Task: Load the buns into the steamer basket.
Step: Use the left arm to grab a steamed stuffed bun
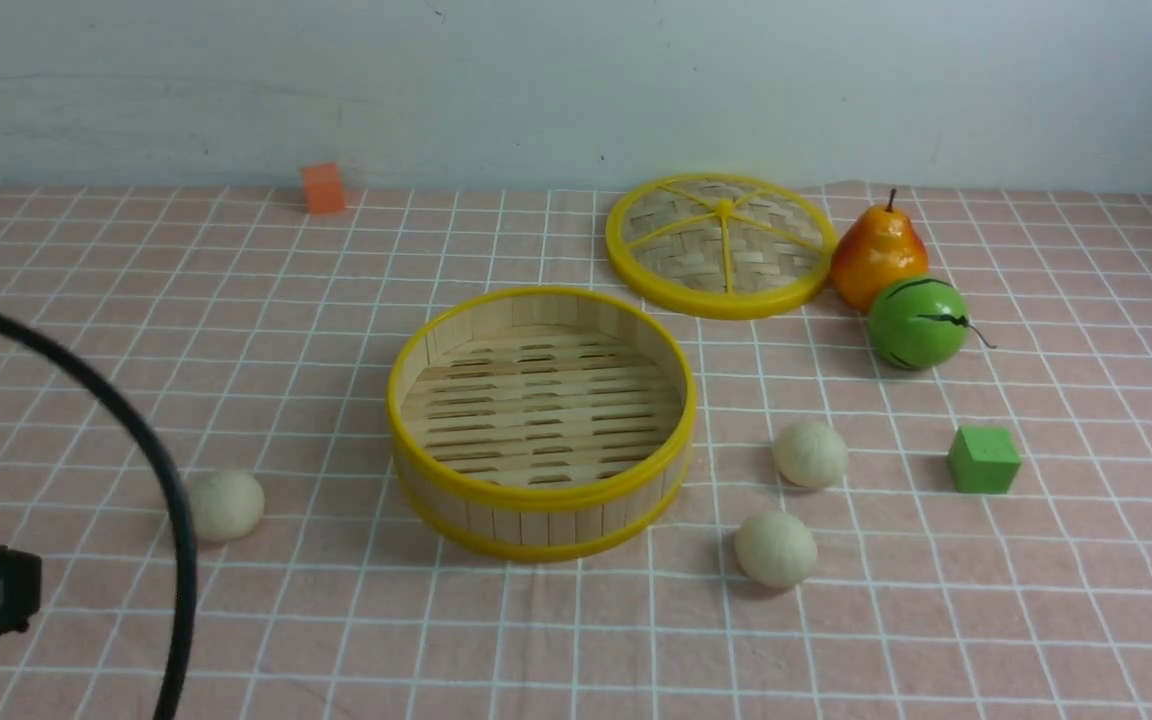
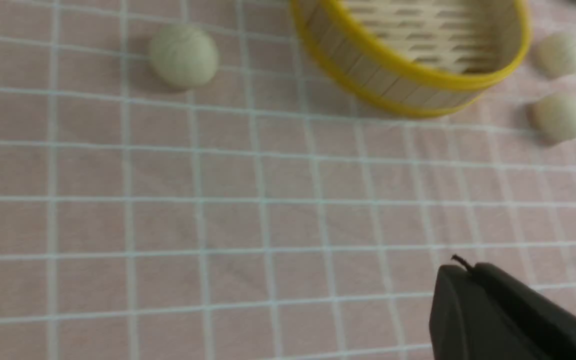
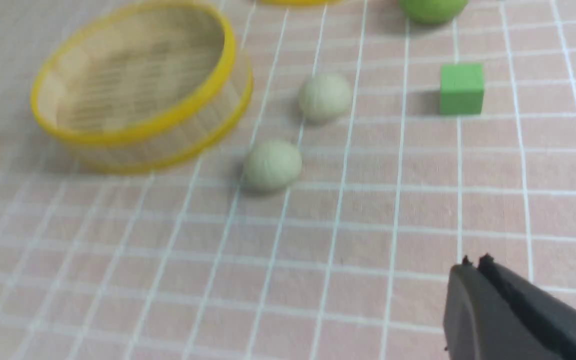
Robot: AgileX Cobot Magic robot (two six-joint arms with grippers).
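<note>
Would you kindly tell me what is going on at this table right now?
Nothing is being handled at this moment. One bun lies on the checked cloth left of the steamer basket, and a farther bun and a nearer bun lie to its right. The basket is empty; its lid lies behind it. The left gripper and right gripper are both shut, holding nothing.
</note>
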